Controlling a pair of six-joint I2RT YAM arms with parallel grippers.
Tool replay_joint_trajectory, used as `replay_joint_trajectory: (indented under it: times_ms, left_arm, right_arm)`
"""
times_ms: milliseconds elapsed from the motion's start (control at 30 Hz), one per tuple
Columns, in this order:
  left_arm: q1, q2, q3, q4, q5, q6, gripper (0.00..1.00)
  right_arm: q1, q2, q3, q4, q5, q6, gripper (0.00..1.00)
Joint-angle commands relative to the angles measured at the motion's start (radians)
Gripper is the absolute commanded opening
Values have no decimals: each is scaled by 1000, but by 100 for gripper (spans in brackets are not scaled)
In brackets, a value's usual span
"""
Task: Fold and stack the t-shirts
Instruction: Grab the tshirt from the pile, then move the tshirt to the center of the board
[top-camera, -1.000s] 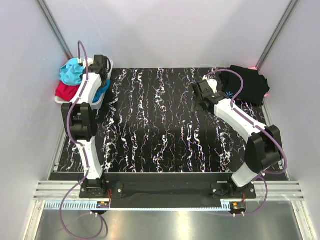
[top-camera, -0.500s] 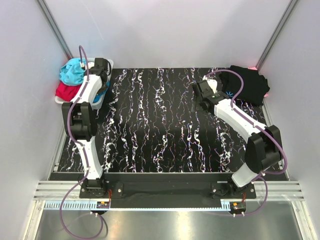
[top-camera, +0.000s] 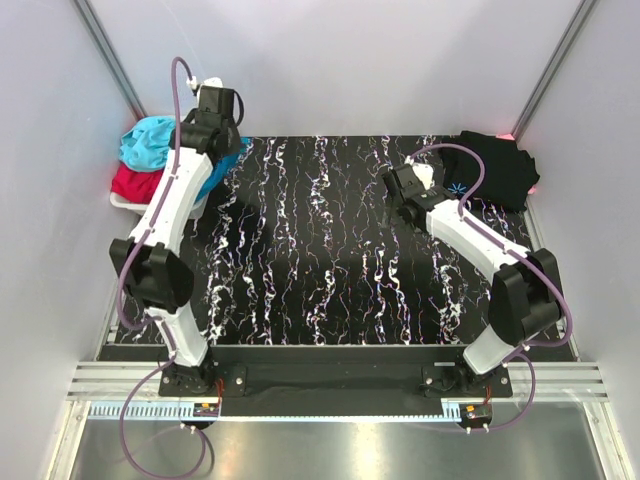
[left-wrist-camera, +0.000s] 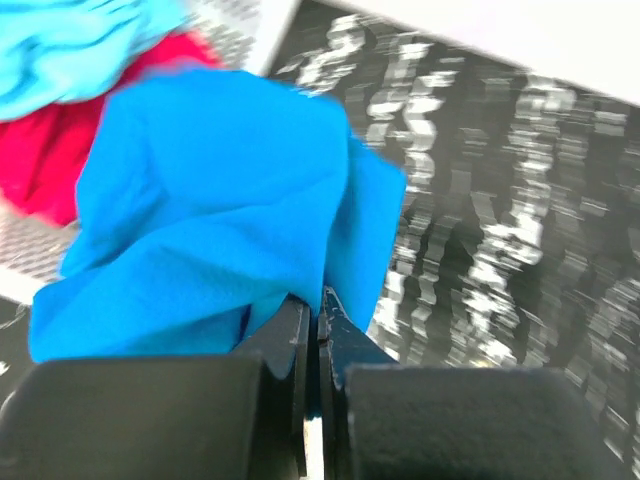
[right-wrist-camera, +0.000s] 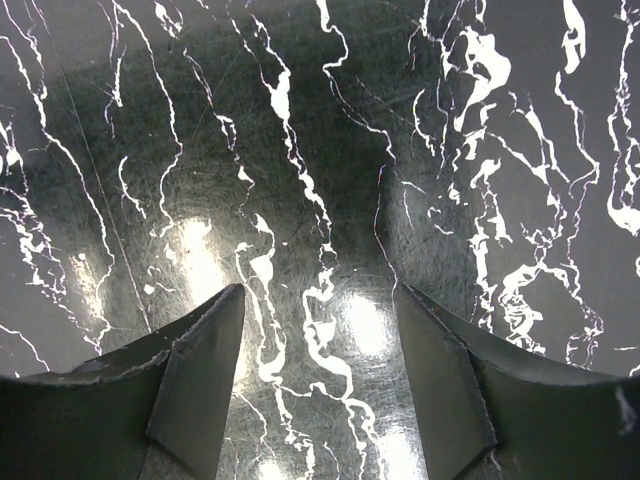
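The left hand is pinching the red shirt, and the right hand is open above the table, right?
Not red: the left wrist view shows the left hand pinching the blue t-shirt. The right hand is indeed open above the table.

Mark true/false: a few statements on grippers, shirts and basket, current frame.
1. The left gripper is shut on the blue t-shirt. True.
2. The right gripper holds the black t-shirt. False: it is open above the table, holding nothing.
3. The black t-shirt lies at the table's far right corner. True.
4. The basket holds only black cloth. False: red cloth and light-blue cloth show in it.
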Motion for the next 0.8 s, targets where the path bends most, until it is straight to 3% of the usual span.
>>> replay_joint_trajectory:
  times_ms: [0, 367, 433, 533, 633, 700, 767]
  left_arm:
    - [-25, -123, 66, 54, 166, 46, 0]
    - [-103, -283, 247, 66, 510, 80, 0]
    - [-104, -283, 257, 66, 646, 80, 0]
    - [-106, -292, 205, 66, 731, 59, 0]
    - [-107, -315, 78, 68, 719, 74, 81]
    - [-106, -326, -22, 43, 615, 76, 99]
    - [-112, -321, -105, -3, 344, 73, 99]
  right_arm:
    - [13, -16, -16, 22, 6, 33, 69]
    - [15, -43, -51, 12, 35, 136, 71]
    - [13, -37, -41, 5, 38, 150, 71]
    - [12, -33, 2, -8, 51, 154, 73]
    - [12, -46, 50, -25, 75, 150, 74]
    - [12, -51, 77, -28, 86, 147, 74]
    - [13, -51, 102, -30, 92, 134, 75]
